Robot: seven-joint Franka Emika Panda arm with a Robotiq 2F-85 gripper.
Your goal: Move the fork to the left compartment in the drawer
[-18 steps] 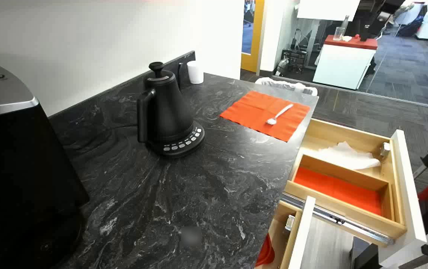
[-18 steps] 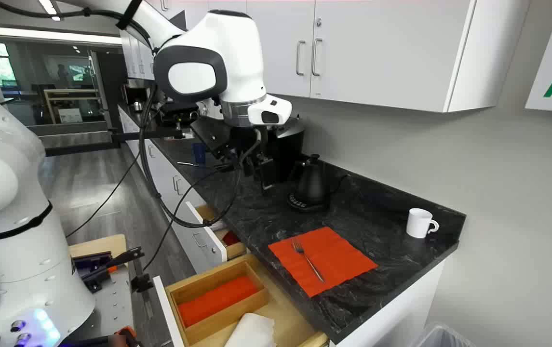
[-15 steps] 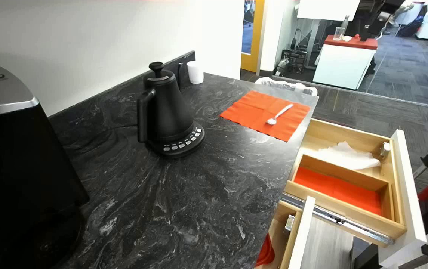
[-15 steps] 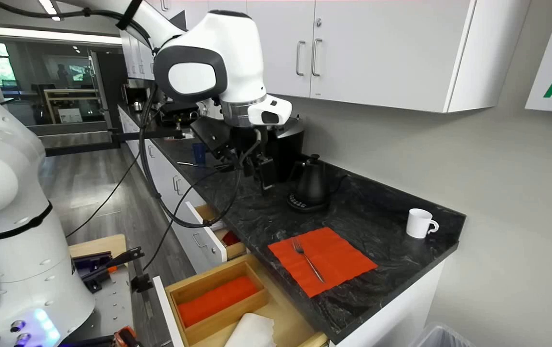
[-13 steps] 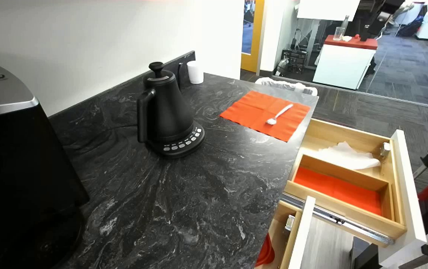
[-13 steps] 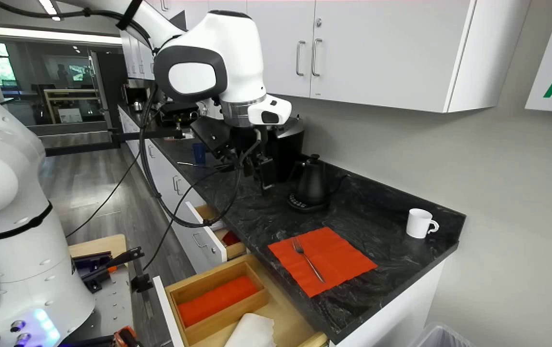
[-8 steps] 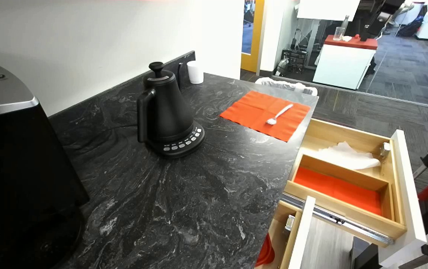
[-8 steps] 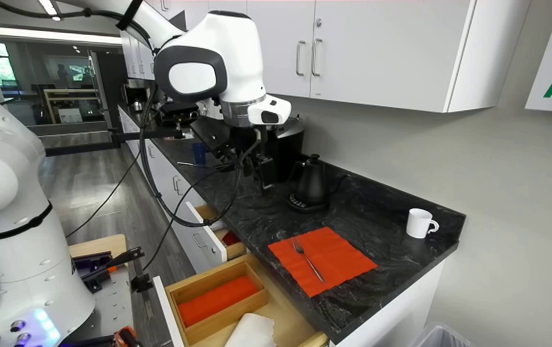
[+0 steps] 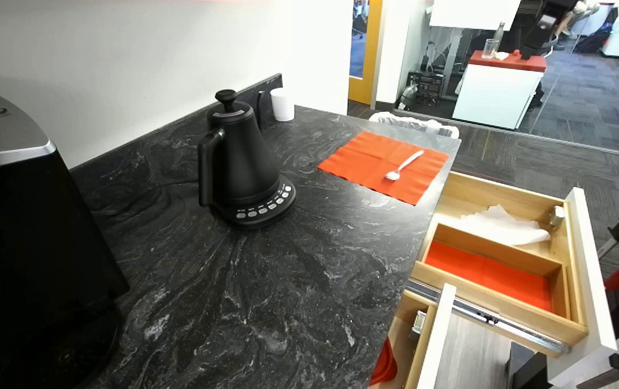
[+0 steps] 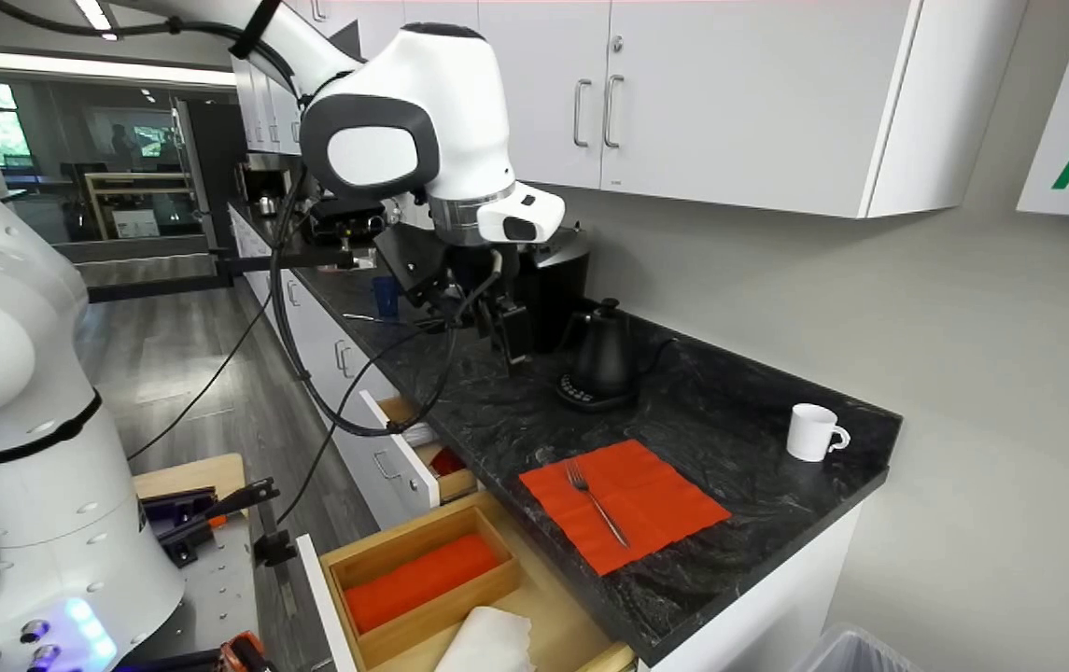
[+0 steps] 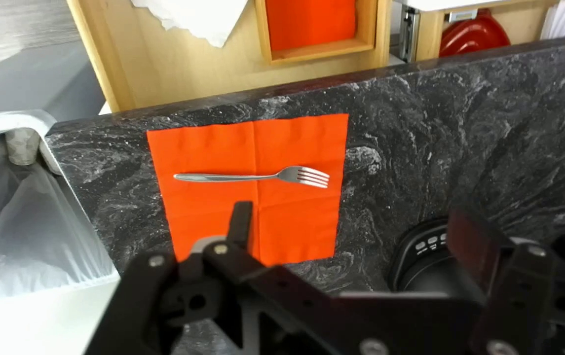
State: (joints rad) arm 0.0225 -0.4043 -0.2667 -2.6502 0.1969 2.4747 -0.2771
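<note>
- We see the fork lying on the orange-red mat, atop the dark counter.
- Our gripper, well apart from the fork, has its fingers spread wide.
- Below the counter's edge, we find the drawer pulled out, holding a white sheet.
- We note the kettle near the mat, the mug farther off.

The fork is smooth, shiny metal. The orange mat looks matt and creased, cloth or paper, I cannot tell which. The drawer is smooth wood. The tabletop is polished, stone-like. The kettle is matt, the mug smooth, the bin liner wrinkled, filmy plastic.
</note>
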